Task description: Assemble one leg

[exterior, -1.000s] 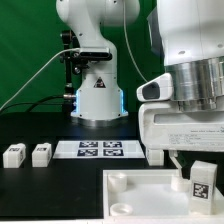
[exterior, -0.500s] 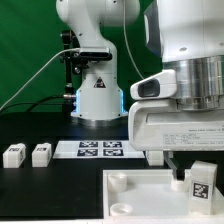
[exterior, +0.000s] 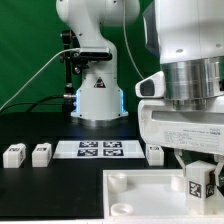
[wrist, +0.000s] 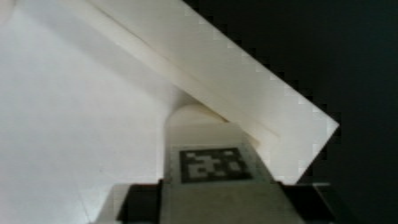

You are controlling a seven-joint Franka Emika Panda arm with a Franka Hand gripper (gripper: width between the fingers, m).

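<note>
**Leg clamped over tray corner, fingertips visible on both sides**

Gripper (exterior: 200,172) pinches the leg (exterior: 199,183) above the tray (exterior: 140,195) at the exterior view's right; contact with the tray can't be judged. Wrist view: leg (wrist: 214,160) fills centre, both fingers visible beside it. Three spare legs (exterior: 14,154) (exterior: 41,153) (exterior: 155,152) flank the marker board (exterior: 98,149).

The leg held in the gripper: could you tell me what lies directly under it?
Under the leg held in the gripper lies the white tray-like piece. Whether the leg's base meets a corner socket cannot be seen; the leg covers that spot.
</note>
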